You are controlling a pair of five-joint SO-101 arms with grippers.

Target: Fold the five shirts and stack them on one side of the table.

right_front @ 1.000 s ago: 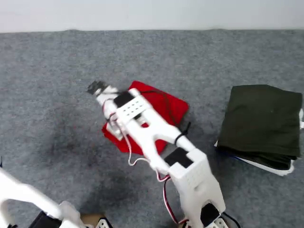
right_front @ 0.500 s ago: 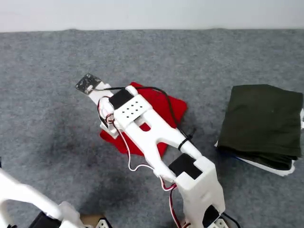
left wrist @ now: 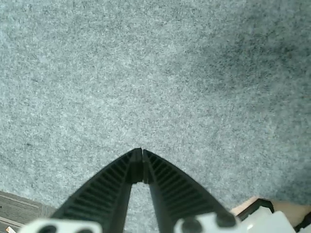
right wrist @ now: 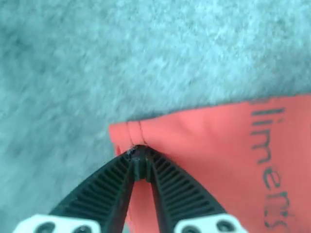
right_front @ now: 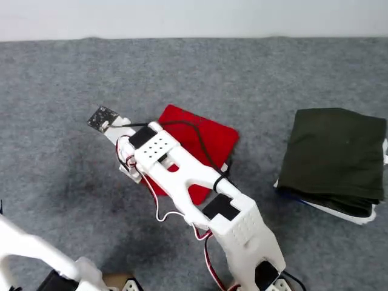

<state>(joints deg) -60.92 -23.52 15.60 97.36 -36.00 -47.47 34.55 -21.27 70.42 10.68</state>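
Red shirt (right wrist: 218, 160) lies flat, its corner pinched in the closed right gripper (right wrist: 140, 158). The left gripper (left wrist: 142, 154) is closed and empty, above the grey counter (left wrist: 155, 73).

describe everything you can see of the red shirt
The red shirt is soft, bright red fabric with dark lettering, folded into a compact, rough rectangle. It lies flat on the grey table cover near mid-table, apart from the dark stack. The right arm crosses above it and hides its near part, and the right gripper is shut on one puckered corner.
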